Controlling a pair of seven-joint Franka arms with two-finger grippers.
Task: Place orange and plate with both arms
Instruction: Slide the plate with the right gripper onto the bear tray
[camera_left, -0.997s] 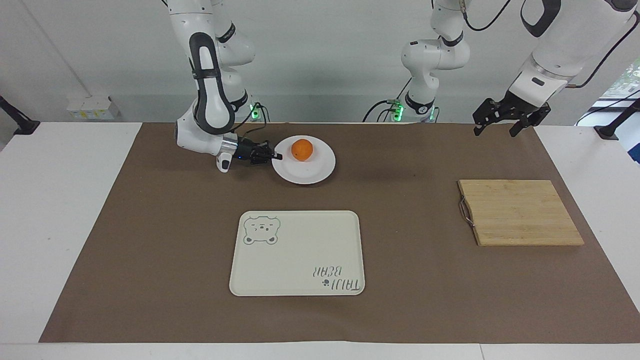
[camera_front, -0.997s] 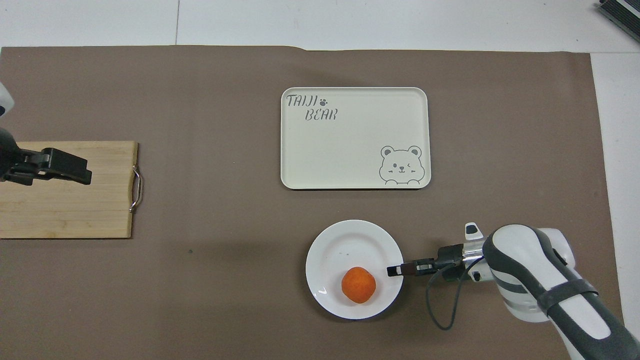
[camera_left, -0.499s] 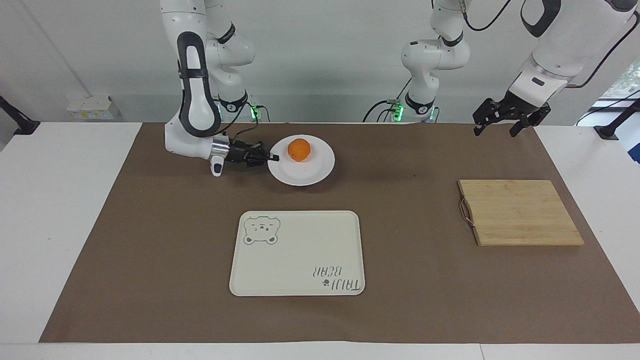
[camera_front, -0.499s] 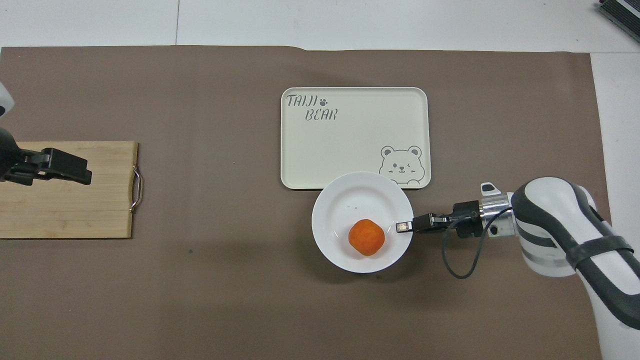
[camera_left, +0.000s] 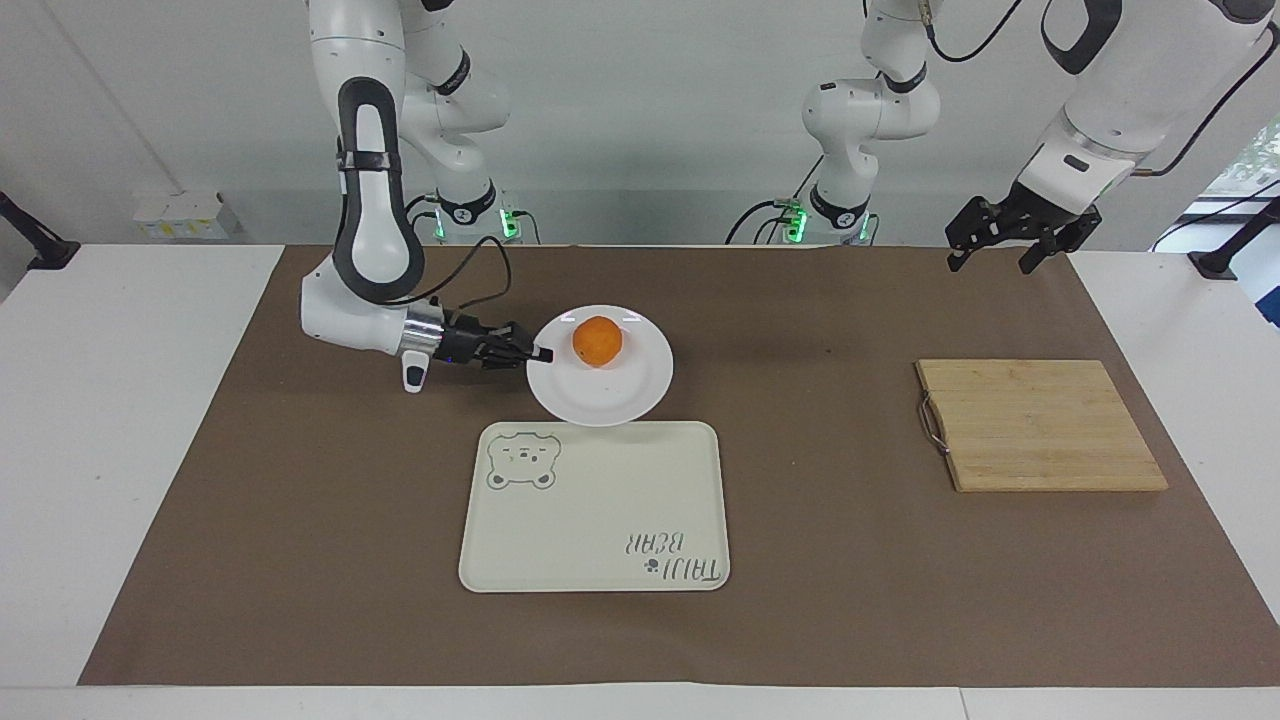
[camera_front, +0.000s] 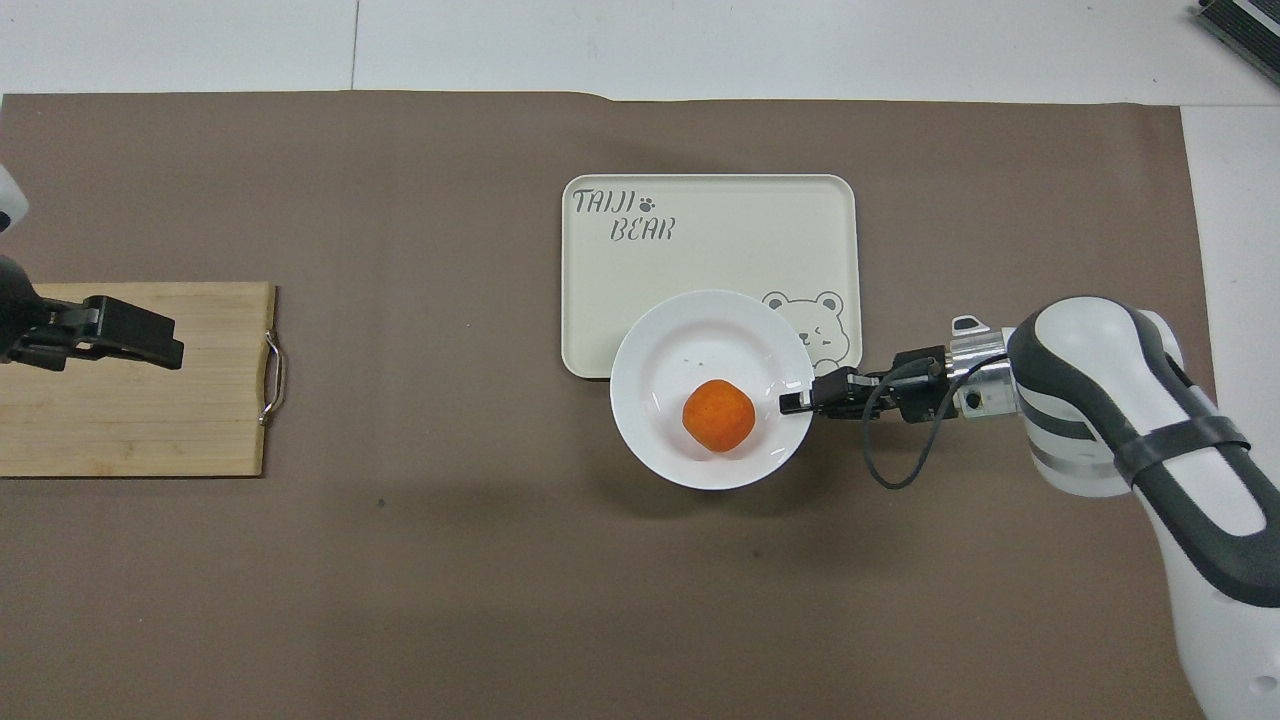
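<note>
Over brown table paper (camera_left: 300, 520), right gripper (camera_left: 541, 353) pinches the plate (camera_left: 610, 395) rim, carrying its orange (camera_left: 597, 341) level toward the tray (camera_left: 600, 520); left gripper (camera_left: 1008, 240) waits wide open.

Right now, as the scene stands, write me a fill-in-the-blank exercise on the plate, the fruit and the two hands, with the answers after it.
1. The orange sits on the ____.
2. The right hand is shut on the plate at its ____.
3. The left hand hangs open above the wooden ____.
4. The cream tray bears a printed ____.

Missing words: plate; rim; board; bear
</note>
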